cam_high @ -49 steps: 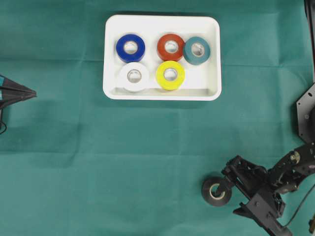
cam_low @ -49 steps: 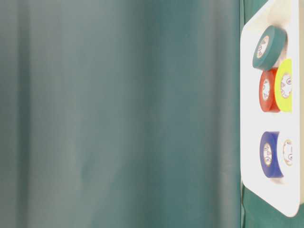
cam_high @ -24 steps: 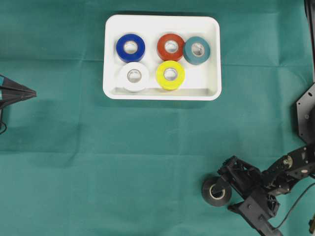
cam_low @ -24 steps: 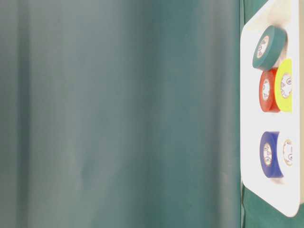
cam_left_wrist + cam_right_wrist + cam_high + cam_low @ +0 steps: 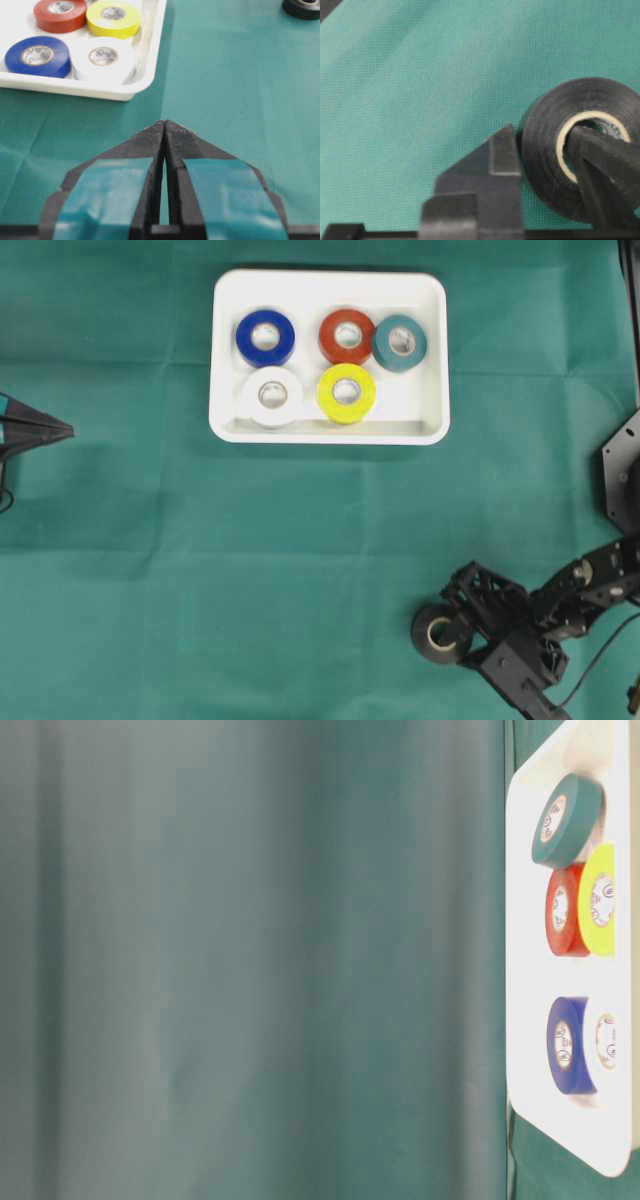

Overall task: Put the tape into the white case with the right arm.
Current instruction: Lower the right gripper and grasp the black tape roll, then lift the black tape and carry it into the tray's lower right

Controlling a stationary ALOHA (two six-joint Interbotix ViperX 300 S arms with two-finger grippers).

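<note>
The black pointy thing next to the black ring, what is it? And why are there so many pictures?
That is a robot's right gripper, like a hand with two fingers. It has pinched the black tape roll: one finger inside the hole, one outside. One camera looks down from above, one looks from table height, and one rides on each arm. The other hand, the left gripper, is shut and waits at the side, holding nothing. On the green cloth sits the white case with five rolls inside: blue, red, teal, white and yellow.
</note>
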